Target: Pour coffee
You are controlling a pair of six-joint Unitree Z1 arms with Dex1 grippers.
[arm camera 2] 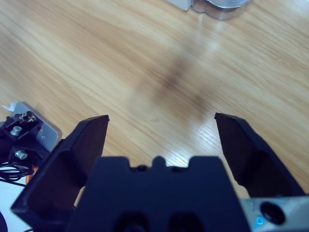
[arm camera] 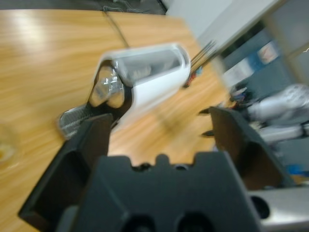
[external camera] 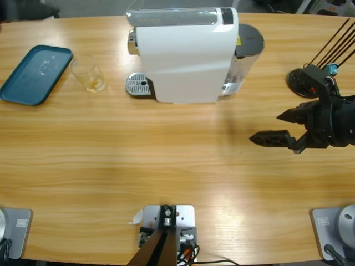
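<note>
A small clear glass tumbler [external camera: 89, 73] stands at the back left of the table, with a shallow layer of amber coffee [external camera: 95, 84] in its bottom. In the left wrist view the tumbler [arm camera: 5, 145] only shows as a faint shape at the left edge. My right gripper [external camera: 265, 127] hovers open over bare wood at the right, far from the tumbler, and holds nothing [arm camera 2: 161, 118]. My left gripper [arm camera: 159, 130] is open and empty, and looks toward the coffee machine. The left arm just shows at the top left corner of the high view.
A white coffee machine [external camera: 183, 55] [arm camera: 154, 77] stands at the back middle, its metal drip tray [external camera: 137, 85] facing the tumbler. A teal tray [external camera: 36, 73] lies at the far left. A black base with cables [external camera: 302, 80] sits behind the right gripper.
</note>
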